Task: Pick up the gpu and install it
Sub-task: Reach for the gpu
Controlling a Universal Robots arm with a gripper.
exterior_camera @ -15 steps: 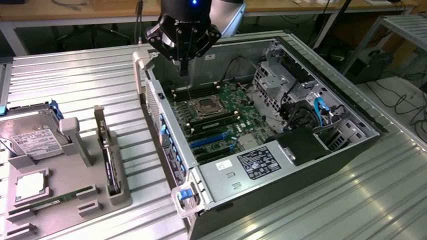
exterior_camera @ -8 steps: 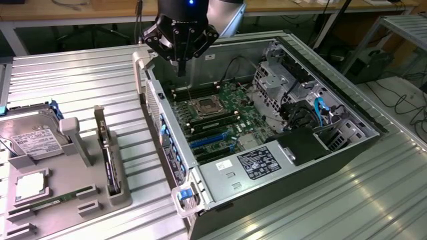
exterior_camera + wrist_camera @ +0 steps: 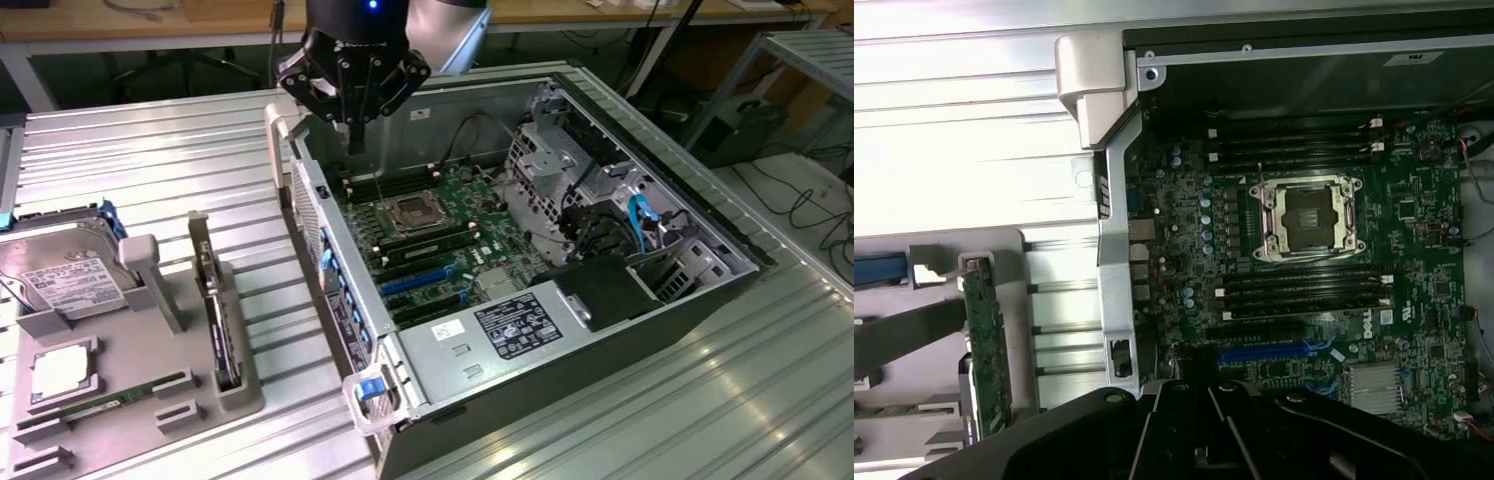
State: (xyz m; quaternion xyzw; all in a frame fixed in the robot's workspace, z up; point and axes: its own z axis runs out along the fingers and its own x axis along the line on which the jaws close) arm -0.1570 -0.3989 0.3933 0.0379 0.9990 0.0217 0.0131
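Claw (image 3: 358,140) closed and empty, hanging over the open PC case (image 3: 601,370) near its rear wall, above the motherboard (image 3: 454,240). The gpu (image 3: 214,300) is not picked yet. It stands on edge in the grey holder (image 3: 247,395) on the ribbed metal surface (image 3: 160,160), well apart from the claw, at the exterior view's left. Wrist view shows the gpu (image 3: 986,350) green board side out.

Risks as I read them:
- The card is thin, flat and rigid, so an off-centre pinch could tilt it or let it slip.
- The holder slot looks snug, so a skewed pull may jam.
- The case rear wall is perforated sheet metal, and the card's end could snag on it going in.
- The bare CPU socket (image 3: 407,212) and blue slots (image 3: 416,283) sit close together. A misaligned press could damage pins or flex the board.
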